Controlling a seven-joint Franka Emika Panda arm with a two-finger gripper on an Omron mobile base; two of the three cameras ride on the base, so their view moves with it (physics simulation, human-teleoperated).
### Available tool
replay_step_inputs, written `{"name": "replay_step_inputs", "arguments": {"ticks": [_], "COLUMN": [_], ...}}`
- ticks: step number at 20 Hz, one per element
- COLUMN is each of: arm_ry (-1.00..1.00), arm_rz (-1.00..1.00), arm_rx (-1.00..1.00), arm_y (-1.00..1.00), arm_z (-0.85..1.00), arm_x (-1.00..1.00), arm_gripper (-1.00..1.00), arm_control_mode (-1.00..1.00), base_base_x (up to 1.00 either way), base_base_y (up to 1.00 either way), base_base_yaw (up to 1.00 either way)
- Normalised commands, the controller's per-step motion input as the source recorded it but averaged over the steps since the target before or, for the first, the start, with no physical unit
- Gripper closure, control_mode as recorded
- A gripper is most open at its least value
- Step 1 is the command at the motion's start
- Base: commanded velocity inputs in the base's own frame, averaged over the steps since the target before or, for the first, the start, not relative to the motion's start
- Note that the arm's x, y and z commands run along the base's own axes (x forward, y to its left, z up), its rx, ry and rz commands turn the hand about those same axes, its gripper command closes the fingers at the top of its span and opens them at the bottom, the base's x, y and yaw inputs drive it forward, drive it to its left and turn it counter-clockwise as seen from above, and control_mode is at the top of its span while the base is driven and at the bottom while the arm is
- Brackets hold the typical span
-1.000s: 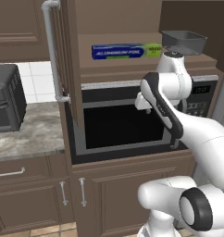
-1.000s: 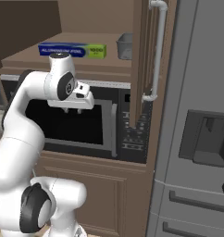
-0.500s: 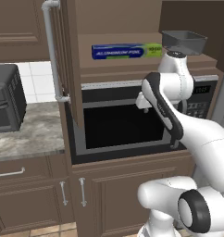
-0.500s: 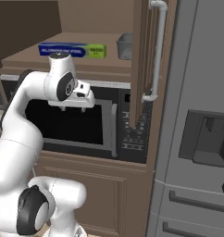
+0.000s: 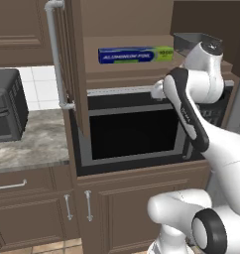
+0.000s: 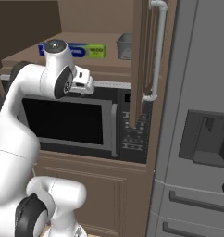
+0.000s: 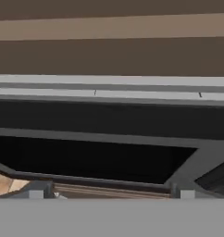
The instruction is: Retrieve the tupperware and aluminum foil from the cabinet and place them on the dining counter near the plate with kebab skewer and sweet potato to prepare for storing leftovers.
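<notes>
Aluminum foil point(image 5: 136, 54) on open cabinet point(image 5: 76, 74) shelf, tupperware point(image 6: 125, 46) beside it

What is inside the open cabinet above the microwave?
On the cabinet shelf lie the aluminum foil and, to its right, the tupperware. The arm partly covers the tupperware in the left base view; its contents cannot be seen.

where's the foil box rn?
The long blue aluminum foil box with a green end lies on the open brown wall cabinet's shelf, above the microwave, left of the grey tub.
</notes>
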Motion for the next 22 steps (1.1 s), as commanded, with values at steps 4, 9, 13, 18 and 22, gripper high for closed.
{"name": "replay_step_inputs", "arguments": {"ticks": [4,9,13,18,22], "arm_ry": [-0.16,-0.19,-0.28,-0.29,-0.22], "arm_rz": [0.0,0.0,0.0,0.0,0.0], "arm_rx": [0.07,0.0,-0.15,-0.24,-0.23], "arm_y": [-0.12,-0.17,-0.2,-0.17,-0.18], "arm_z": [0.68,0.55,0.27,0.19,0.21], "arm_x": [0.05,0.01,0.0,0.0,0.01], "arm_gripper": [-1.0,-1.0,-1.0,-1.0,-1.0], "arm_control_mode": [-1.0,-1.0,-1.0,-1.0,-1.0], "base_base_x": [0.0,0.0,0.0,0.0,0.0], "base_base_y": [0.0,0.0,0.0,0.0,0.0], "base_base_yaw": [0.0,0.0,0.0,0.0,0.0]}}
